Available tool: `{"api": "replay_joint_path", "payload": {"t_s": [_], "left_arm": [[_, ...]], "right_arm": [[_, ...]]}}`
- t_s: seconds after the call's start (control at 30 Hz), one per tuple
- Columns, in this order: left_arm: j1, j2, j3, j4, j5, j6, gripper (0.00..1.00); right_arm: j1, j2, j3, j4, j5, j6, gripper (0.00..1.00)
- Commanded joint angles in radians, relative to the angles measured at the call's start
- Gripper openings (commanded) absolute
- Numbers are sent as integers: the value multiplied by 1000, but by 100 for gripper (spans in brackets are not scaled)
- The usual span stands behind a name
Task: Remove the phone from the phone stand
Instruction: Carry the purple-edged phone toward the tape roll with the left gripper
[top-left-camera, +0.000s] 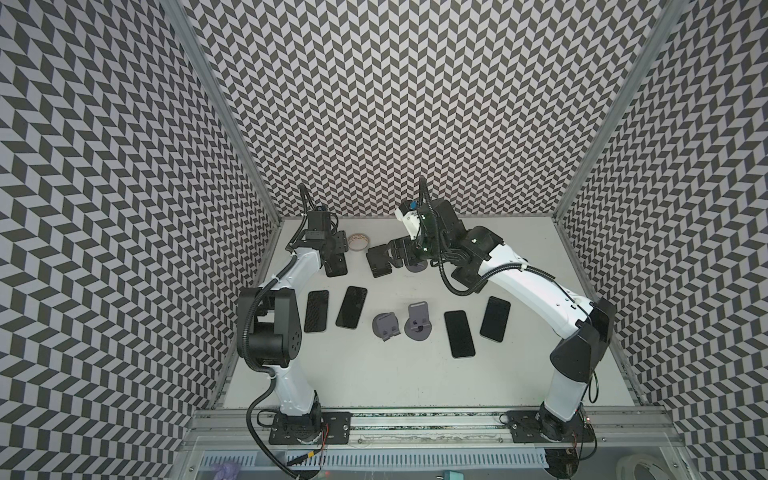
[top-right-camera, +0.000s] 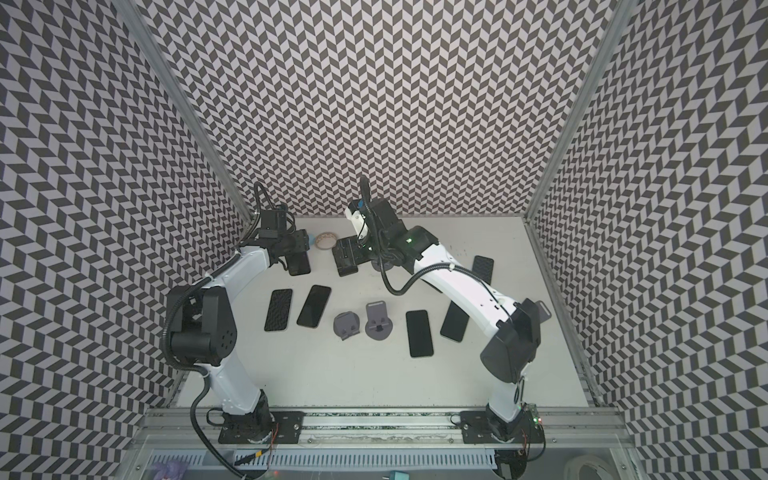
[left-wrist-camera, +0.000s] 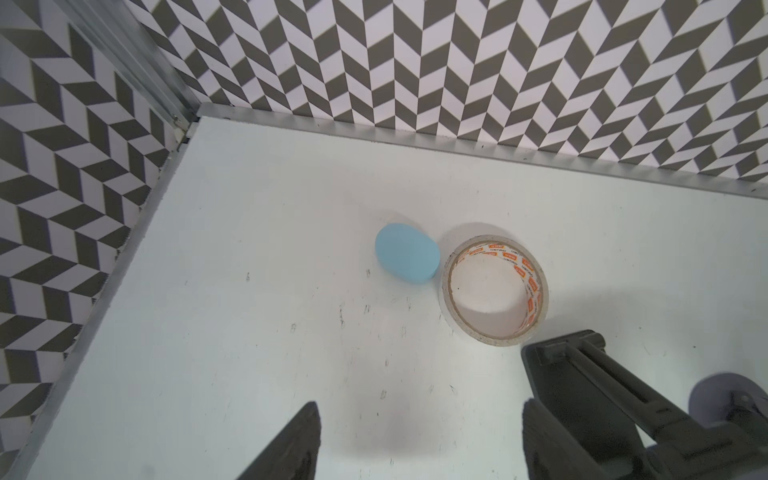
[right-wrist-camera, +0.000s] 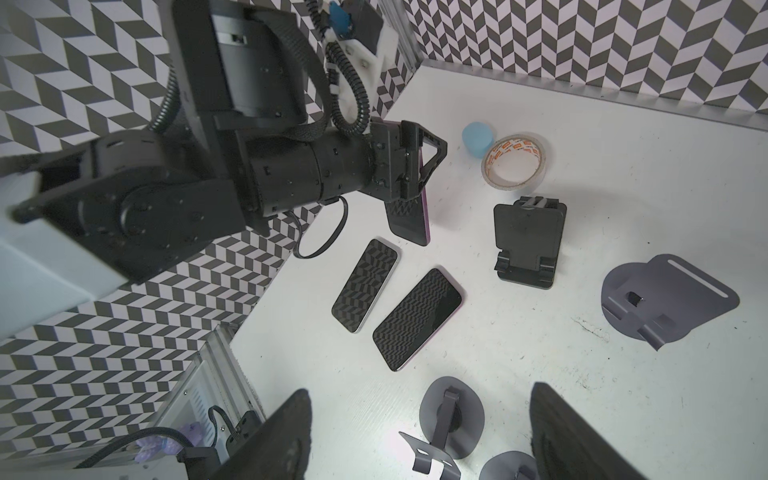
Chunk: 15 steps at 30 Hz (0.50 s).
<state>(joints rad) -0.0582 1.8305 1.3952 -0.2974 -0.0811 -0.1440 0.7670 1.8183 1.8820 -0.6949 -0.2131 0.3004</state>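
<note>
Chevron-patterned walls (top-left-camera: 415, 104) are enclosing a scuffed white tabletop (top-left-camera: 374, 374). On the left-wall side of the black phone stand (right-wrist-camera: 528, 232), the left gripper (right-wrist-camera: 430, 160) is pinching the phone (right-wrist-camera: 405, 216) by its upper end, jaws closed on it. The phone, purple along its edge, is hanging upright, off the stand and apart from it. Whether its lower end is touching the table I cannot tell. The stand's cradle is sitting empty.

The right gripper (right-wrist-camera: 419, 390) is hovering with its fingers (right-wrist-camera: 286, 436) spread wide and gripping nothing, with a grey stand (right-wrist-camera: 451, 411) showing on the table between them. In both top views it is pointing at the black phone stand from the right-wall side.

Beyond the black phone stand, toward the back wall, a tape roll (left-wrist-camera: 536, 299) is carrying orange printed labels around its inner core, the lettering too small to read. A pale blue egg-shaped object (left-wrist-camera: 406, 258) is lying just beside the roll.

The left arm (top-left-camera: 305, 266) is rising from its base on the front rail, folding at a black elbow and reaching its white forearm toward the back wall. The right arm (top-left-camera: 528, 282) is climbing from its own base, bending at the elbow and slanting its forearm inward toward the black phone stand, with its white camera mount (top-left-camera: 409, 220) riding on top.
</note>
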Motion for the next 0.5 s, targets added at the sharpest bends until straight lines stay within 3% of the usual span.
{"api": "replay_joint_path", "payload": {"t_s": [0.0, 0.47], "left_arm": [[8, 35, 72, -29, 28, 42, 47], [10, 91, 92, -71, 28, 94, 47]], "right_arm": [[11, -11, 12, 0, 16, -6, 80], [14, -13, -18, -17, 10, -22, 80]]}}
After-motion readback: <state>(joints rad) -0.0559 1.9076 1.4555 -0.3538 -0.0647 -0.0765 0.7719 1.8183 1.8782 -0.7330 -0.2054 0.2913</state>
